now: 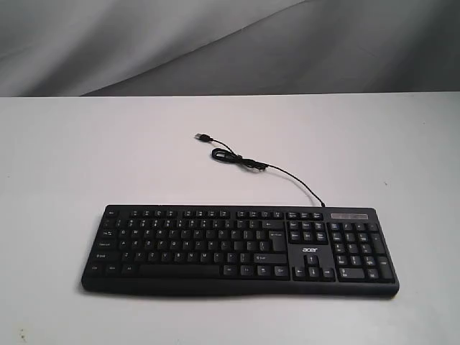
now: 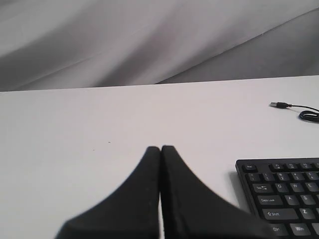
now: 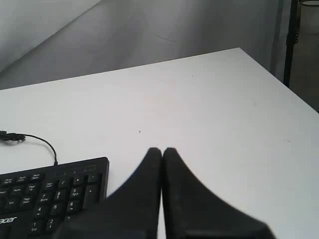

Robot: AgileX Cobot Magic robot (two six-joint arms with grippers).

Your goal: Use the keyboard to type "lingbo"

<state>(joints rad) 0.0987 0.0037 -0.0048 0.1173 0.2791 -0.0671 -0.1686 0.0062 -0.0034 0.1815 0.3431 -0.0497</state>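
The wide black keyboard (image 1: 241, 250) with white legends and an "acer" logo lies flat near the front of the white table (image 1: 65, 158). Its thin black cable (image 1: 266, 169) runs back to a loose USB plug (image 1: 203, 136). No gripper shows in the exterior view. My left gripper (image 2: 160, 148) is shut and empty, over bare table beside the keyboard's Esc-side end (image 2: 281, 196). My right gripper (image 3: 162, 149) is shut and empty too, beside the number-pad end (image 3: 55, 194). Neither touches the keyboard.
A grey fabric backdrop (image 1: 230, 43) hangs behind the table. The table's right edge (image 3: 279, 82) drops off next to a dark vertical pole (image 3: 289, 42). The coiled part of the cable (image 2: 309, 115) lies behind the keyboard.
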